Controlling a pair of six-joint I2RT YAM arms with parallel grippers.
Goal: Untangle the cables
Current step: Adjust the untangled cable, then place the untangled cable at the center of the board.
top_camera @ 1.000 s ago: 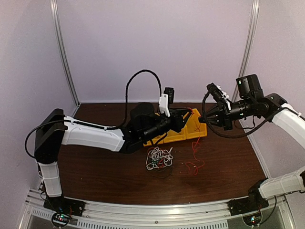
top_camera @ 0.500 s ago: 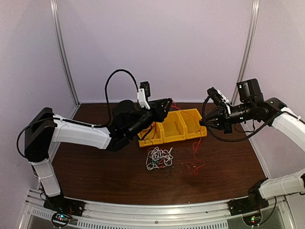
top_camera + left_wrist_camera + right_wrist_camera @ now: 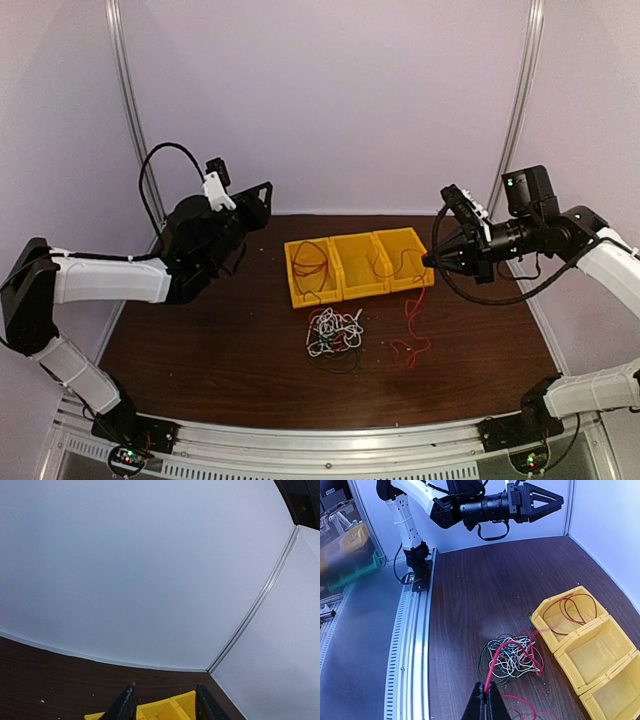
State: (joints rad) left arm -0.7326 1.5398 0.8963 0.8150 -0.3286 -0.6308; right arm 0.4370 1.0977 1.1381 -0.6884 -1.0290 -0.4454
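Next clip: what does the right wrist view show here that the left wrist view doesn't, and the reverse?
Only right wrist: the right gripper shut on a red cable, the cable clump, a red loop in one end compartment, and the left arm. Only left wrist: the back wall's right corner seam. Both: the left gripper open and empty, the yellow bin and the brown table.
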